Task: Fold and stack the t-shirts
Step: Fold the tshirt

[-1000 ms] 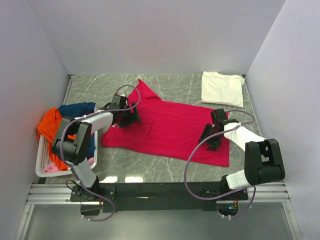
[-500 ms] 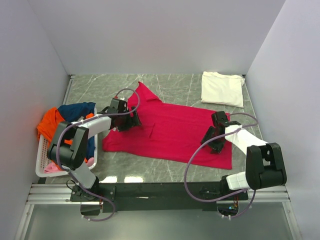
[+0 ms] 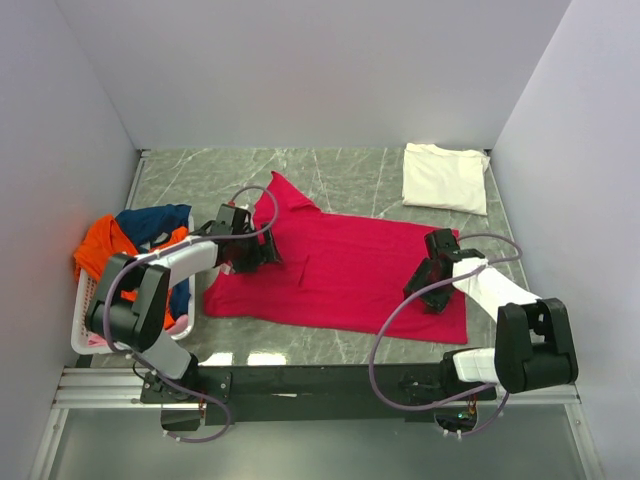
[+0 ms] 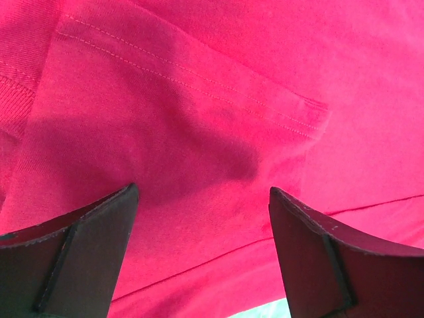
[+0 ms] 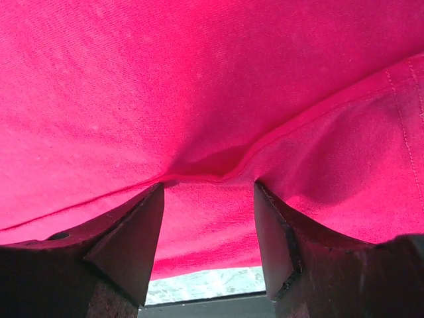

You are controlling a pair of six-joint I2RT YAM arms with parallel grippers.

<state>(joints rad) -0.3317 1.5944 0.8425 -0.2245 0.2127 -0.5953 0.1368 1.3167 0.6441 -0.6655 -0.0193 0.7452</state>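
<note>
A crimson-pink t-shirt (image 3: 345,265) lies spread flat across the middle of the marble table, one sleeve pointing to the back left. My left gripper (image 3: 252,250) sits low on the shirt's left part. In the left wrist view (image 4: 202,192) its jaws stand wide apart over the red cloth (image 4: 199,99), holding nothing. My right gripper (image 3: 430,285) rests on the shirt's right end. In the right wrist view (image 5: 209,185) its jaws are apart and red cloth (image 5: 199,79) bunches over the fingertips. A folded cream-white t-shirt (image 3: 445,177) lies at the back right.
A white slatted basket (image 3: 80,338) stands at the left edge, holding an orange t-shirt (image 3: 100,245), a navy one (image 3: 150,222) and a pale pink one (image 3: 103,335). Grey walls close in three sides. Bare marble (image 3: 200,175) shows behind the shirt.
Both grippers have moved toward the near edge, and the crimson shirt has slid that way with them and lies flatter. The cream shirt and the basket have not moved.
</note>
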